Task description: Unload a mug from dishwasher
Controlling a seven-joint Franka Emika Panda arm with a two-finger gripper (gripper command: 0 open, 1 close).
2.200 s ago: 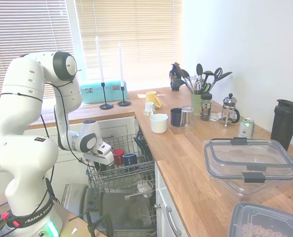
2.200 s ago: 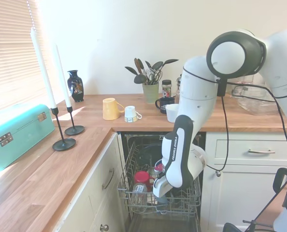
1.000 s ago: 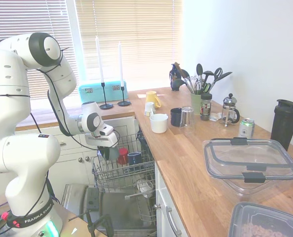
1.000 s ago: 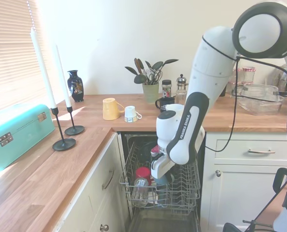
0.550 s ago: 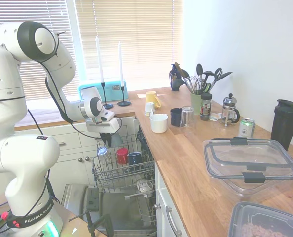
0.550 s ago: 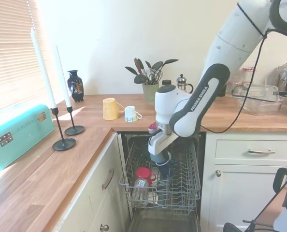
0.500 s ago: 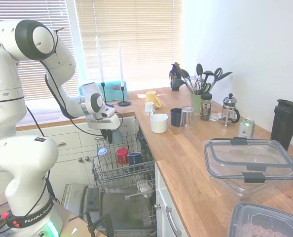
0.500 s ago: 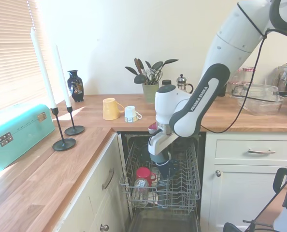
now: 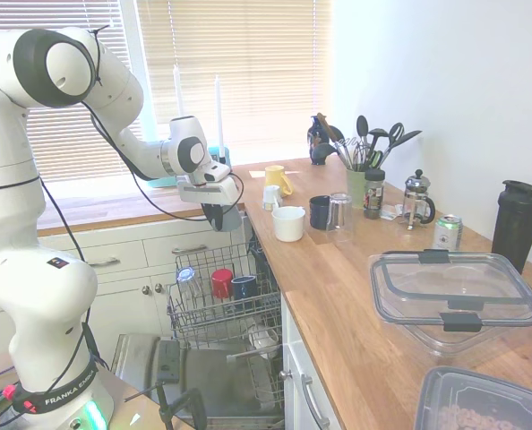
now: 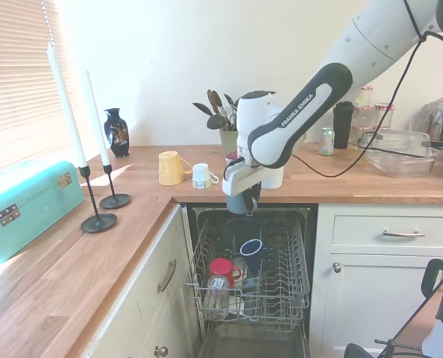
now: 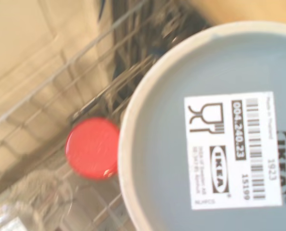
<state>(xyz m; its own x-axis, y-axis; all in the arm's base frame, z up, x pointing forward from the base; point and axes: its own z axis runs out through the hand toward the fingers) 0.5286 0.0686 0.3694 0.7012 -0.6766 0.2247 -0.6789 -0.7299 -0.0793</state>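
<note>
Mug (image 10: 242, 203) (slate grey-blue) is now carried clear of the dishwasher rack (image 10: 281, 298), held in the pincer (image 10: 243, 195) approx. level w/ the bench (image 10: 333, 186) front edge; 0.5 s ago it was seen just above the rack, and 2.2 s ago the pincer was down among the wires. In the 1st ext. view the mug (image 9: 220, 216) is seen hanging under the pincer (image 9: 214, 204), w/ the red mug (image 9: 221, 282) and navy mug (image 9: 241, 288) left in the rack at approx. 6 o'clock below it. The pincer is pinched on the mug; exact finger contact can't be made out. In the wrist view the mug's pale base w/ a printed label (image 11: 234, 149) fills most of the frame, so it is judged to be held upside down, and the red mug's base (image 11: 92, 148) is seen beyond it at approx. 9 o'clock. Meaning for the task: the lift-out is judged done; what is left is transfer over the bench and set-down. The bench patch nearest the dishwasher is taken up by a white mug (image 9: 288, 223), a dark mug (image 9: 320, 212) and a small white cup (image 9: 271, 196), so a free spot must be picked.
</note>
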